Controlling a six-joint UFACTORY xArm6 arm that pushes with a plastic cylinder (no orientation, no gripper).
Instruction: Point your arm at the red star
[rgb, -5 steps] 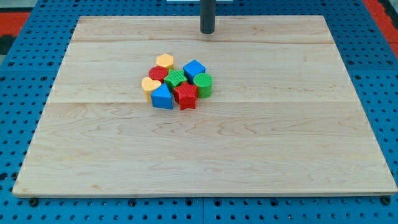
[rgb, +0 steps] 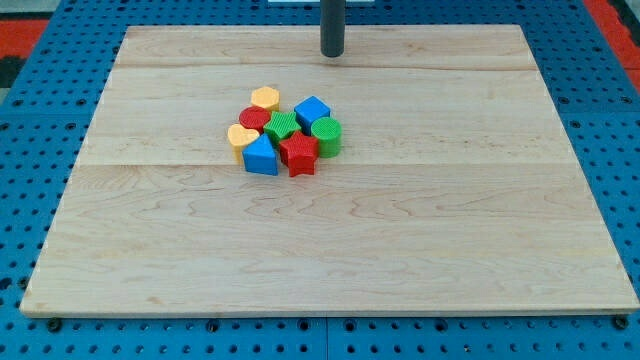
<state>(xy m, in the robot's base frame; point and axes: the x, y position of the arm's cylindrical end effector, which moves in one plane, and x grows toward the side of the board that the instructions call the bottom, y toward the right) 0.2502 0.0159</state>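
Barely drifting down: tip bare, holding nothing, sitting well above cluster; risking bumping blue cube before reaching red star.

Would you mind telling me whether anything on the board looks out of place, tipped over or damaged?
Nothing stands out. The blocks sit in one tight cluster on the wooden board, the red star at its lower edge, none visibly tipped or damaged. My tip stands apart near the view's top.

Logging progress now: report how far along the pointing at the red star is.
Done: nothing visible yet. In hand: my tip is near the board's top edge, well apart from the cluster. Left: crossing the bare wood down to the red star at the cluster's bottom.
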